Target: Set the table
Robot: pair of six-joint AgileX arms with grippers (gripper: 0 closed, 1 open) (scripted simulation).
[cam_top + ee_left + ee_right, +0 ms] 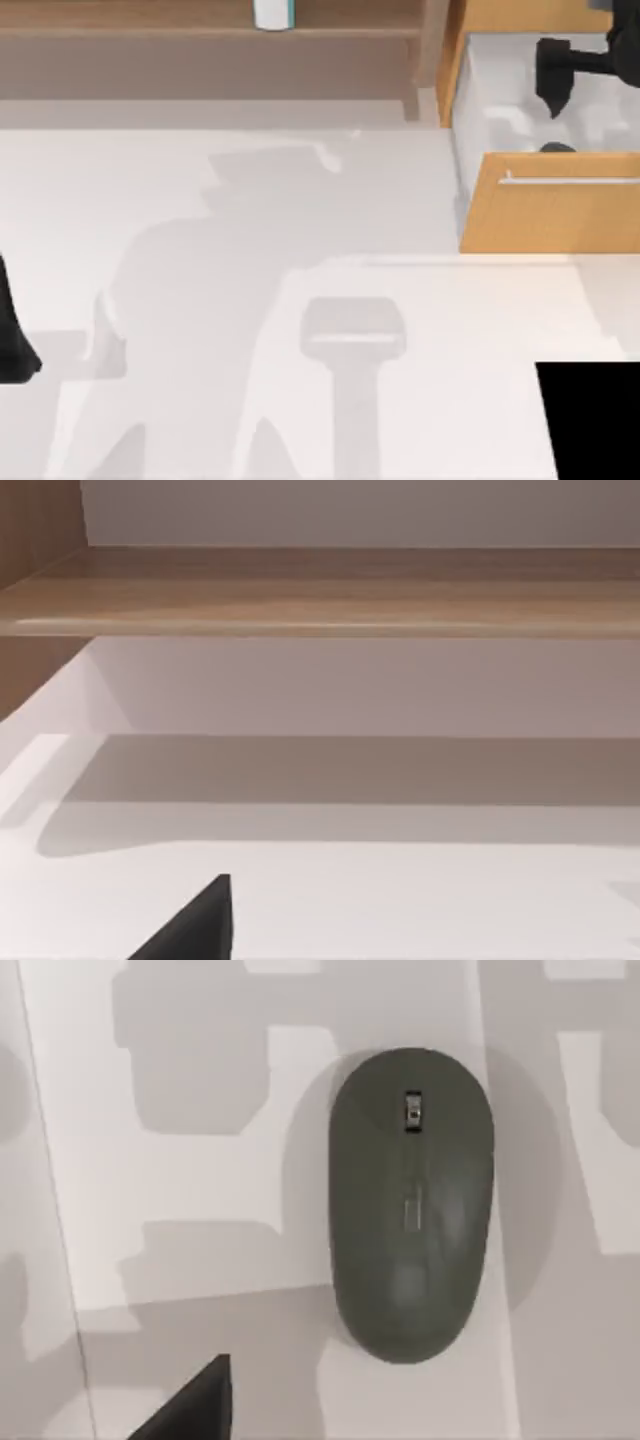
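Note:
The white table (pixel 200 250) spans the top view. At its back right stands an orange-wood cabinet with its drawer (pixel 550 205) pulled open over the table. My right gripper (pixel 553 92) hangs inside the white drawer. A dark grey computer mouse (pixel 410 1205) lies flat on the drawer floor directly below it, untouched. In the top view the mouse (pixel 557 148) peeks out just behind the drawer front. My left arm (pixel 12 345) is parked at the table's left edge, low over the table (pixel 400 900).
A brown wooden shelf (pixel 200 40) runs along the back, with a white and teal container (pixel 272 12) on it. The shelf board (pixel 320 590) faces the left wrist. A flat black rectangle (pixel 590 420) covers the front right corner. The drawer has a silver bar handle (pixel 570 181).

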